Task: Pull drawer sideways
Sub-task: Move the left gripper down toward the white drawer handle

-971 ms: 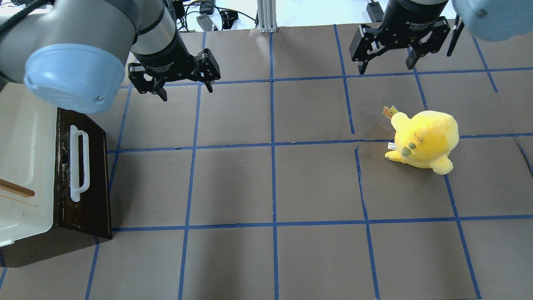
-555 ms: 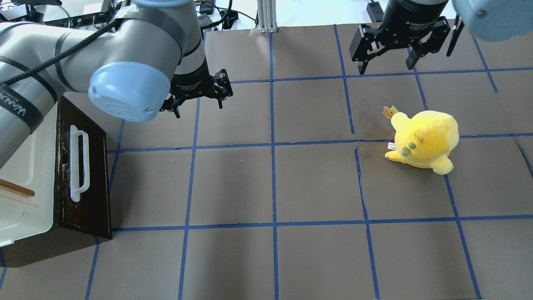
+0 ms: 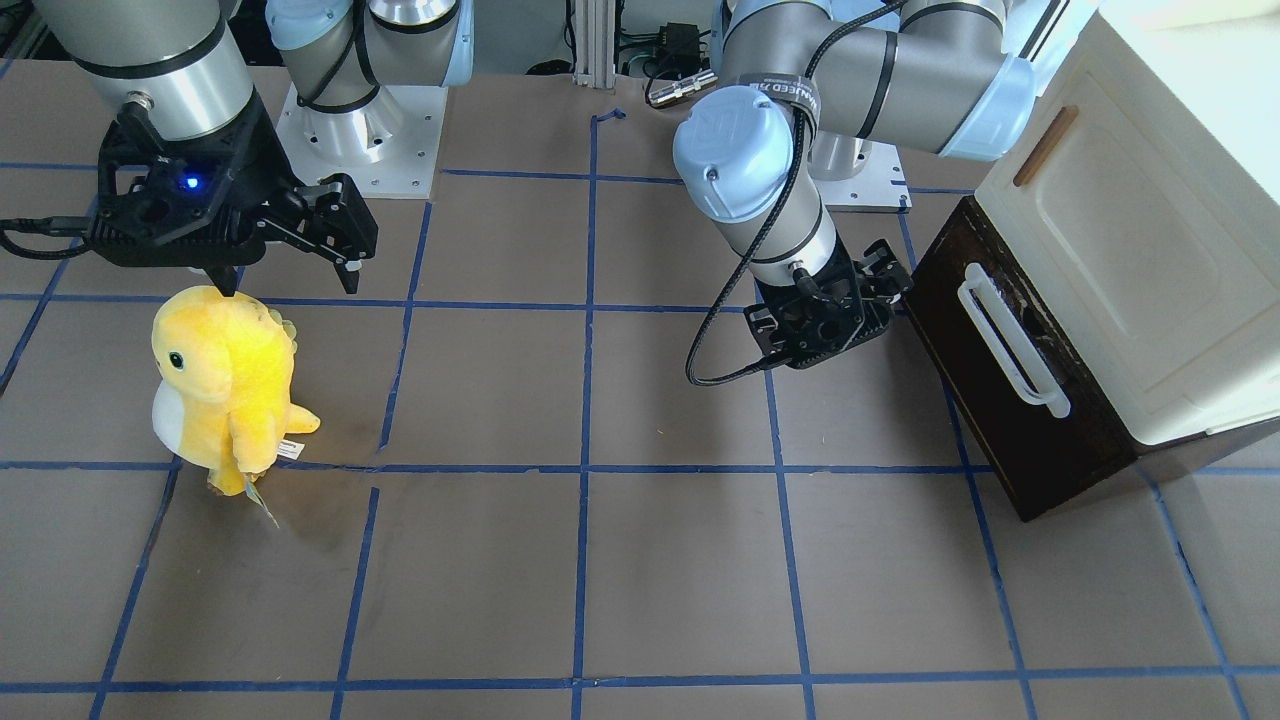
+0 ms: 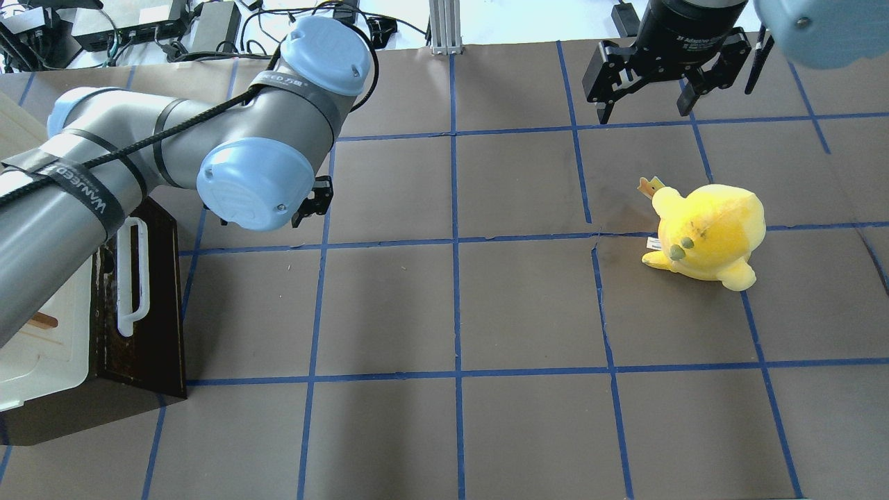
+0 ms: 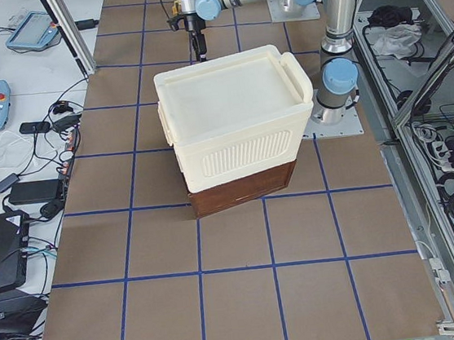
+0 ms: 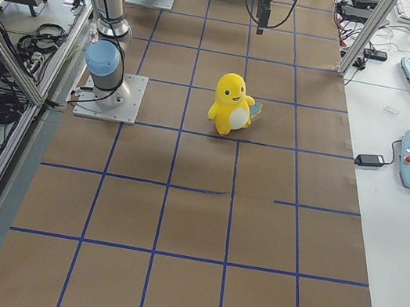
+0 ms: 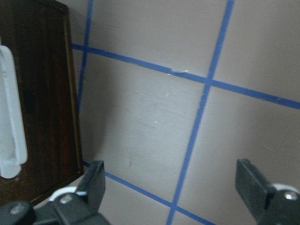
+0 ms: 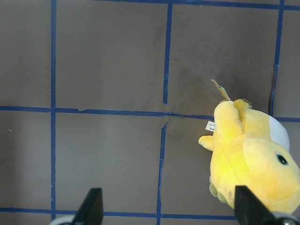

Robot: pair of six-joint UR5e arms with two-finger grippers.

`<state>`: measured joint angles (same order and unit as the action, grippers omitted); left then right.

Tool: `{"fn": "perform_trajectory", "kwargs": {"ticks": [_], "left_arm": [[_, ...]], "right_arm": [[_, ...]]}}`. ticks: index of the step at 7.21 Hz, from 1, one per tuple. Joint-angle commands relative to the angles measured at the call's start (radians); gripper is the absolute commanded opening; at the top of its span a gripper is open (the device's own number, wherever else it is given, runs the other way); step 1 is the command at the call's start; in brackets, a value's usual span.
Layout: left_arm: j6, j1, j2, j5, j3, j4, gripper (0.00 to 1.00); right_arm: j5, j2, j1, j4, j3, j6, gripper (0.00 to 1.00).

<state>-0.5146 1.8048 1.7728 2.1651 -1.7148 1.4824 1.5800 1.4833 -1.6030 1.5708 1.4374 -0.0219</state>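
Observation:
The drawer point(image 4: 156, 305) has a dark brown wooden front and a long white bar handle point(image 4: 132, 278), under a cream-white cabinet at the table's left edge. None of its pale inner sides show. It also shows in the front-facing view point(image 3: 985, 400) and the left wrist view point(image 7: 44, 93). My left gripper point(image 7: 173, 187) is open and empty, well above the table beside the drawer front's far end, clear of the handle point(image 7: 11, 126). In the overhead view my wrist mostly hides it. My right gripper point(image 4: 646, 111) is open and empty at the far right.
The cream-white cabinet point(image 3: 1150, 250) with a small wooden handle point(image 3: 1045, 145) stands above the drawer. A yellow plush toy point(image 4: 705, 236) stands on the right half of the table, just in front of my right gripper. Blue tape lines grid the brown table point(image 4: 451, 312).
My left arm has swung nearer and lower, carrying its open gripper towards the drawer front's far end. The right arm, the drawer and the plush toy have not moved.

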Motion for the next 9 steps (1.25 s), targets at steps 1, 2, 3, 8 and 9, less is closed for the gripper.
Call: {"fn": "perform_trajectory", "kwargs": {"ticks": [1, 2, 3, 8, 9], "left_arm": [[-0.005, -0.005, 0.022, 0.134, -0.078, 0.018, 1.00], [-0.002, -0.019, 0.027, 0.232, -0.121, 0.018, 1.00], [-0.013, -0.036, 0.027, 0.278, -0.161, 0.019, 1.00], [-0.011, -0.090, 0.097, 0.459, -0.180, 0.059, 1.00], [-0.004, -0.090, 0.106, 0.464, -0.175, 0.061, 1.00]], "right_arm": [[0.000, 0.000, 0.000, 0.000, 0.000, 0.000, 1.00], [0.000, 0.000, 0.000, 0.000, 0.000, 0.000, 1.00], [0.000, 0.000, 0.000, 0.000, 0.000, 0.000, 1.00], [0.000, 0.000, 0.000, 0.000, 0.000, 0.000, 1.00], [0.000, 0.000, 0.000, 0.000, 0.000, 0.000, 1.00]]}}
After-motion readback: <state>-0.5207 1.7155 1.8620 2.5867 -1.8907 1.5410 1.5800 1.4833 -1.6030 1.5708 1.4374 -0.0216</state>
